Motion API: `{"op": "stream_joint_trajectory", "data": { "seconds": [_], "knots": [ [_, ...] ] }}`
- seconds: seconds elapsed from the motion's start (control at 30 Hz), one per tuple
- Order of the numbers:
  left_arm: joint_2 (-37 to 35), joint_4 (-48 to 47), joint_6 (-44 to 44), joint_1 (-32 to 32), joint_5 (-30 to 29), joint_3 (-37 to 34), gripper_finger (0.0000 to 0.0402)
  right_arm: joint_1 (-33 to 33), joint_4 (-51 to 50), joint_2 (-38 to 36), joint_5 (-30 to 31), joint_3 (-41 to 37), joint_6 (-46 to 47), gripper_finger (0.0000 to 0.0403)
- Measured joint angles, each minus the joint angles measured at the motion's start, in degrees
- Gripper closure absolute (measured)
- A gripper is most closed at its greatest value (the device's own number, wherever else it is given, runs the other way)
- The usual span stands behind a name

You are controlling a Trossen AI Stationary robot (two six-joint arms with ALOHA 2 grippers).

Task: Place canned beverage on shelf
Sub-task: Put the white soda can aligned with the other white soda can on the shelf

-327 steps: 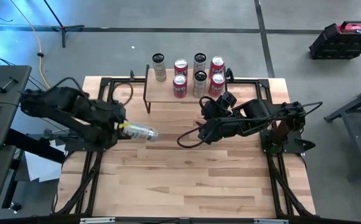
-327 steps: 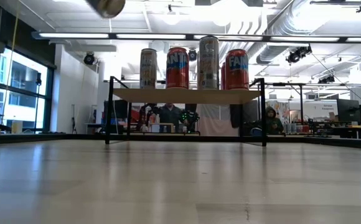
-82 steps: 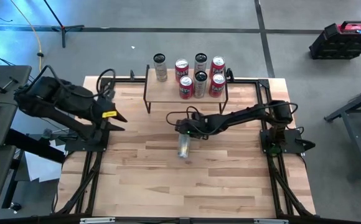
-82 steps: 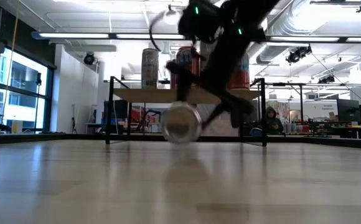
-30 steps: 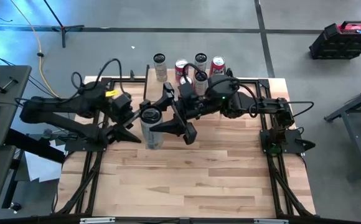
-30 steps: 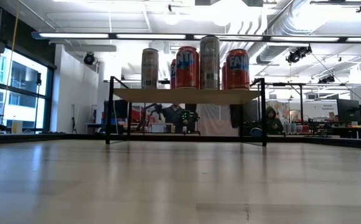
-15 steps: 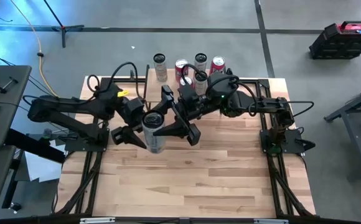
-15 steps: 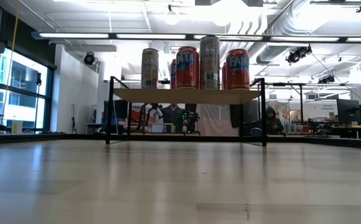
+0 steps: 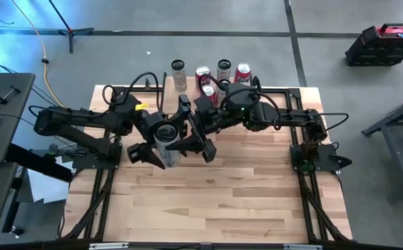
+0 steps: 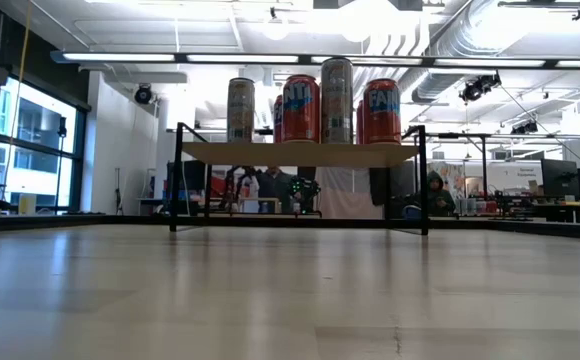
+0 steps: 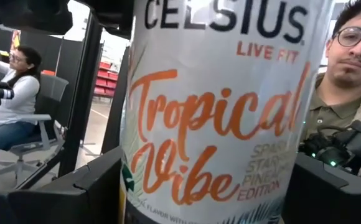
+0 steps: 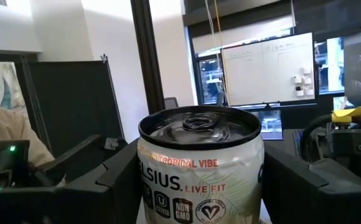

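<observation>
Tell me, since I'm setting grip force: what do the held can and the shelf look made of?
The Celsius can looks like thin aluminium: shiny pull-tab lid, glossy printed wall. The shelf seems a pale, matte wood plank on thin black legs, probably painted metal.

Glossy printed metal can (image 11: pixel 221 118), matt light wood shelf (image 10: pixel 300 152) plank on thin black metal legs

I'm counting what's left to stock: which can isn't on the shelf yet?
The white Celsius can, held upright above the table between both claws, right claw and left claw. The other cans stand on the shelf.
</observation>
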Motion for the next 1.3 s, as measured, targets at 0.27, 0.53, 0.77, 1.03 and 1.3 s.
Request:
{"op": "stream_joint_trajectory", "data": {
  "seconds": [0.27,0.53,0.77,1.03,1.3],
  "knots": [
    [-0.07,0.26,1.54,0.59,2.69,0.04,0.0105,0.03,1.16,0.00,-0.59,0.00,0.25,0.0157],
    [-0.02,0.79,-1.95,1.75,4.86,0.04,0.0127,-0.07,1.02,0.00,-2.82,0.00,1.16,0.0157],
    [0.02,0.68,-1.45,1.75,4.88,0.02,0.0133,-0.09,-0.13,0.00,-2.74,0.02,2.00,0.0157],
    [-0.14,-1.28,-0.72,3.04,5.82,0.02,0.0161,0.09,-1.06,-0.08,-0.63,0.02,4.40,0.0116],
    [-3.80,-14.76,5.79,5.62,1.05,0.02,0.0164,0.02,-6.76,-1.89,0.67,0.11,3.07,0.0043]
  ]
}}
